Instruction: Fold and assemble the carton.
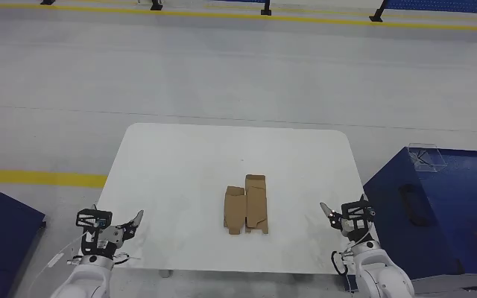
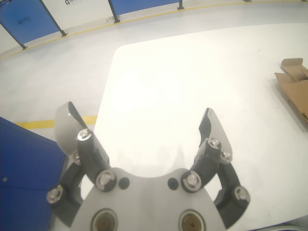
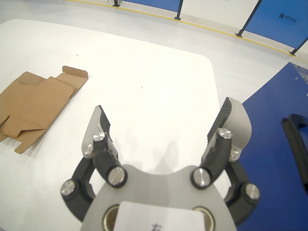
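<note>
Carton: the brown cardboard carton (image 1: 246, 205) (image 2: 294, 90) (image 3: 33, 102) lies flat and unassembled on the white table (image 1: 186, 164), near the middle and a little toward the robot's edge.
Left gripper: the left gripper (image 1: 117, 214) (image 2: 139, 108) hangs over the table's near left corner with its fingers spread wide, gripping nothing, well apart from the carton.
Right gripper: the right gripper (image 1: 344, 205) (image 3: 163, 104) sits at the near right edge, also wide apart and gripping nothing.
Beside the table: a blue cabinet (image 1: 425, 208) stands on the right.
</note>
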Tool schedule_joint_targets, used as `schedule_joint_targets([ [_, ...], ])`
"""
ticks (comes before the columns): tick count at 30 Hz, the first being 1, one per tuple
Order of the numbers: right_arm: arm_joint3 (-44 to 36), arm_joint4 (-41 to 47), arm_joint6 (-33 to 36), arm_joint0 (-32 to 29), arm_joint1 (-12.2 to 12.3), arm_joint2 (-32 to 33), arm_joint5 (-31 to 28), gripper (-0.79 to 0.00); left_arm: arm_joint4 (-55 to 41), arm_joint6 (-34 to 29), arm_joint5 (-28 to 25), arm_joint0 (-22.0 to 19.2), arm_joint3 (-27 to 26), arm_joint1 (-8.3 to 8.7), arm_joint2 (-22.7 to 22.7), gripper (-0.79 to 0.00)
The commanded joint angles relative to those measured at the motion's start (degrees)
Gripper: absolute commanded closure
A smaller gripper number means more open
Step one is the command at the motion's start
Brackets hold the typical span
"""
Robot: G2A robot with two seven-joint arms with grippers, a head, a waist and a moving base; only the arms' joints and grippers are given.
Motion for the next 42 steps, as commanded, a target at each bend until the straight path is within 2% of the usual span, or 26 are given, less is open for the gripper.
schedule_joint_targets([
  [1,0.0,0.0,0.0,0.0,0.0,0.0,0.0,-0.785,-0.11,-0.13,-0.08,-0.01,0.01,0.0,-0.01,-0.785],
  [4,0.0,0.0,0.0,0.0,0.0,0.0,0.0,-0.785,-4.82,-5.08,-0.94,-0.93,-2.62,-0.33,1.37,-0.785],
  [8,0.0,0.0,0.0,0.0,0.0,0.0,0.0,-0.785,-19.71,-22.58,-6.36,-4.77,-7.97,-0.6,4.06,-0.785],
  [11,0.0,0.0,0.0,0.0,0.0,0.0,0.0,-0.785,-37.62,-38.13,-6.73,-9.97,-8.89,-0.7,4.4,-0.785],
  [13,0.0,0.0,0.0,0.0,0.0,0.0,0.0,-0.785,-52.19,-53.64,-5.83,-16.23,-5.38,-0.64,5.77,-0.785],
  [14,0.0,0.0,0.0,0.0,0.0,0.0,0.0,-0.785,-57.2,-58.56,-5.91,-19.82,-2.39,-0.61,6.23,-0.785],
  [16,0.0,0.0,0.0,0.0,0.0,0.0,0.0,-0.785,-61.94,-62.53,-7.25,-25.57,4.19,-0.8,8.81,-0.785],
  [20,0.0,0.0,0.0,0.0,0.0,0.0,0.0,-0.785,-70.04,-69.82,-10.59,-36.48,17.88,-1.87,16.77,-0.785],
  [22,0.0,0.0,0.0,0.0,0.0,0.0,0.0,-0.785,-71.87,-70.38,-12.05,-41.41,24.54,-2.58,20.12,-0.785],
  [25,0.0,0.0,0.0,0.0,0.0,0.0,0.0,-0.785,-71.53,-68.49,-15.8,-46.49,31.72,-3.71,24.97,-0.785],
  [27,0.0,0.0,0.0,0.0,0.0,0.0,0.0,-0.785,-69.71,-65.81,-16.86,-48.27,34.79,-4.45,28.04,-0.785],
  [31,0.0,0.0,0.0,0.0,0.0,0.0,0.0,-0.785,-73.2,-66.71,-17.39,-52.57,41.79,-5.96,32.38,-0.785],
  [33,0.0,0.0,0.0,0.0,0.0,0.0,0.0,-0.785,-71.15,-64.07,-17.02,-54.48,44.95,-6.72,34.71,-0.785],
  [37,0.0,0.0,0.0,0.0,0.0,0.0,0.0,-0.785,-71.6,-63.1,-16.91,-57.83,50.82,-8.51,38.92,-0.785],
  [40,0.0,0.0,0.0,0.0,0.0,0.0,0.0,-0.785,-70.77,-61.43,-17.44,-59.71,54.54,-9.79,41.72,-0.76],
  [42,0.0,0.0,0.0,0.0,0.0,0.0,0.0,-0.785,-71.2,-60.56,-17.88,-60.62,56.7,-10.67,43.21,-0.699],
])
